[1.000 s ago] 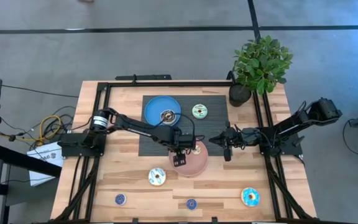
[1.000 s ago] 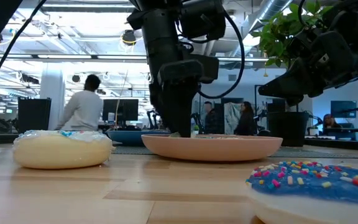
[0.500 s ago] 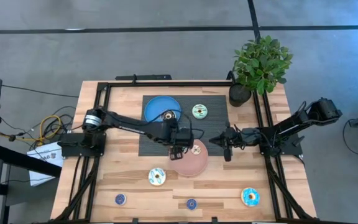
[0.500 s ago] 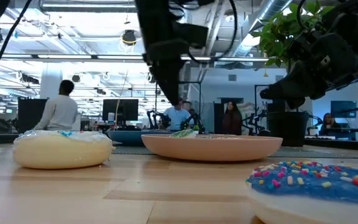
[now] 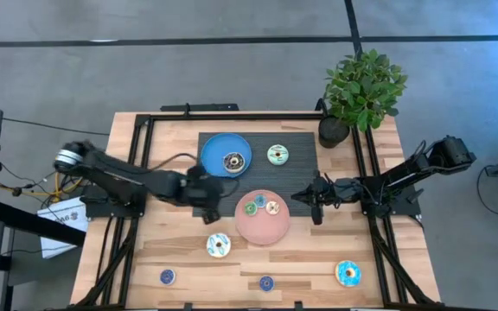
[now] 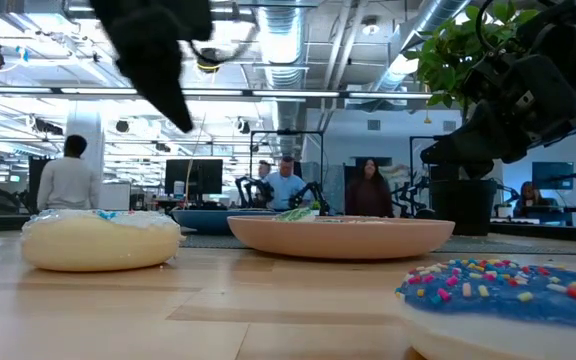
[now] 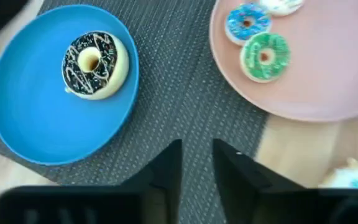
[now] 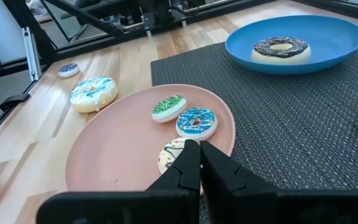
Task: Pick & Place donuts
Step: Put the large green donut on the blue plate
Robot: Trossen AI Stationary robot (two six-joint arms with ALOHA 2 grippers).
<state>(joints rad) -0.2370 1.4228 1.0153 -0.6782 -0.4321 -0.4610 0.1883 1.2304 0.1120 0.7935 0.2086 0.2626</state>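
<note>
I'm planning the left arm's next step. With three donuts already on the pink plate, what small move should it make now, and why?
Probably keep drawing the left end effector, which holds nothing over the dark mat, back toward its own side and close it. The pink plate still has room beside its three donuts, and the right end effector waits shut.

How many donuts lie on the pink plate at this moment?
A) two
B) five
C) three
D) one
C: the pink plate carries three, namely a green donut, a blue sprinkled donut and a white donut partly hidden behind the right pincer.
</note>
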